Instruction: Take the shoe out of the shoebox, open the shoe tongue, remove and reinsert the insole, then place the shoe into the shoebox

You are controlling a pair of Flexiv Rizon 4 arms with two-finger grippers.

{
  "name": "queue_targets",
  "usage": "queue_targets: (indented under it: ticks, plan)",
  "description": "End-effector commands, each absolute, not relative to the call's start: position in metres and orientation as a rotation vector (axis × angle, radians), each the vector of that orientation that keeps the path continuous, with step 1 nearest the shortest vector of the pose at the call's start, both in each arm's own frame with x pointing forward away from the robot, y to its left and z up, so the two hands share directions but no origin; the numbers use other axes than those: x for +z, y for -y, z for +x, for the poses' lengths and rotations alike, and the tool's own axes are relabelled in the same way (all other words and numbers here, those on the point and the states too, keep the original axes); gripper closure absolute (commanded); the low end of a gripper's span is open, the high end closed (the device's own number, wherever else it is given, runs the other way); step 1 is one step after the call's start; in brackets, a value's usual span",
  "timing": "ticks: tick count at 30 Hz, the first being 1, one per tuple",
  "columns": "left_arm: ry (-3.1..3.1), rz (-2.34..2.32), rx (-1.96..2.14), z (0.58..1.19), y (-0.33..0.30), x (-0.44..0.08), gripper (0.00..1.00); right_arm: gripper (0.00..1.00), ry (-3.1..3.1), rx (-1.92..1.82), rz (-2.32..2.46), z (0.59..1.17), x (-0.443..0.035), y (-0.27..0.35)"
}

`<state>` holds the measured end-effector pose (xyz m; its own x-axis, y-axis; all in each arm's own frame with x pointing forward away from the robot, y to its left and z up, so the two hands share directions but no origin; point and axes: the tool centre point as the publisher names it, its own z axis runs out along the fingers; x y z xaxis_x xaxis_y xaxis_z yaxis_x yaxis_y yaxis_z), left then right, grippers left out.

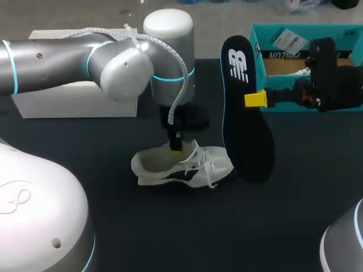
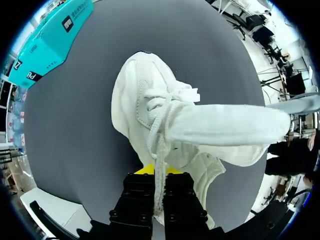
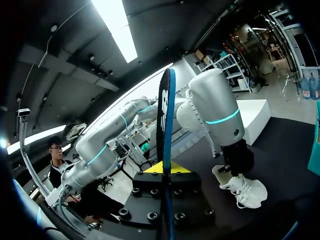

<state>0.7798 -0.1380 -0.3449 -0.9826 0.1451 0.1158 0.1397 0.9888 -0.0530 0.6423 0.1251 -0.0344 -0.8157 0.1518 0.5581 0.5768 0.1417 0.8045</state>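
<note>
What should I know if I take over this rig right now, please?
The left gripper is shut on the shoe at the far side of its collar.
The right gripper is shut on the insole, held upright above the table beside the shoe.
The shoe stands on the table; the shoebox is at the far right.
Done: shoe out, tongue open, insole removed.
Left: reinsert insole, put shoe into shoebox.

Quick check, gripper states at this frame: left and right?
Left gripper: closed on the shoe, at the far side of its collar.
Right gripper: closed on the insole, held upright.
</note>
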Motion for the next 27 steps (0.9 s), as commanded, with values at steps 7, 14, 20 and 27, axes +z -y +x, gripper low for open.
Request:
queue_targets:
  ticks: [7, 14, 20, 27]
  plan:
    - [2.063, -1.844, -0.067, 0.761, 0.129, -0.315, 1.0, 1.0, 2.082, -1.717, -0.703, 0.643, -0.036, -0.127]
    - [1.917, -1.922, -0.038, 0.764, 0.133, -0.319, 1.0, 1.0, 2.082, -1.717, -0.703, 0.643, -0.036, -0.127]
    - [1.149, -2.481, 0.326, 0.776, 0.127, -0.325, 1.0, 1.0, 2.082, -1.717, -0.703, 0.643, -0.036, -0.127]
    - [0.691, -2.5, 0.223, 0.766, 0.129, -0.322, 1.0, 1.0, 2.082, -1.717, -0.703, 0.643, -0.036, -0.127]
